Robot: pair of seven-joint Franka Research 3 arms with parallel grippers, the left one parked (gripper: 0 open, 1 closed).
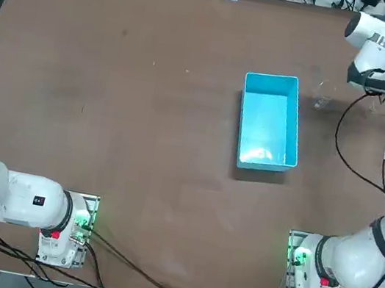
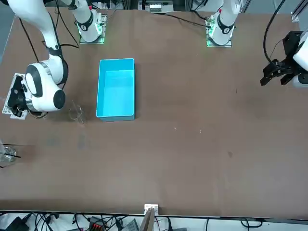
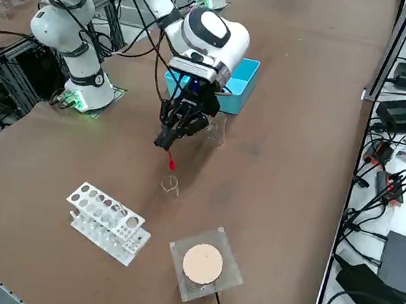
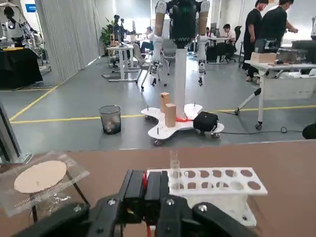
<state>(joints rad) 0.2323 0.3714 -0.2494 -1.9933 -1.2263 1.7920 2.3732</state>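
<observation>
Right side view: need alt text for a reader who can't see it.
The right gripper, shut on a thin red-tipped item, hangs over the brown table near a blue bin. Nearer the camera lie a white tube rack and a tan disc on a clear stand.

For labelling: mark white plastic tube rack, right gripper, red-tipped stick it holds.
White plastic tube rack [image 3: 107,211]: right side view, top plate.
Right gripper [image 3: 166,140]: right side view, between jaws, above table.
Red-tipped stick [image 3: 171,164]: right side view, red tip.
</observation>
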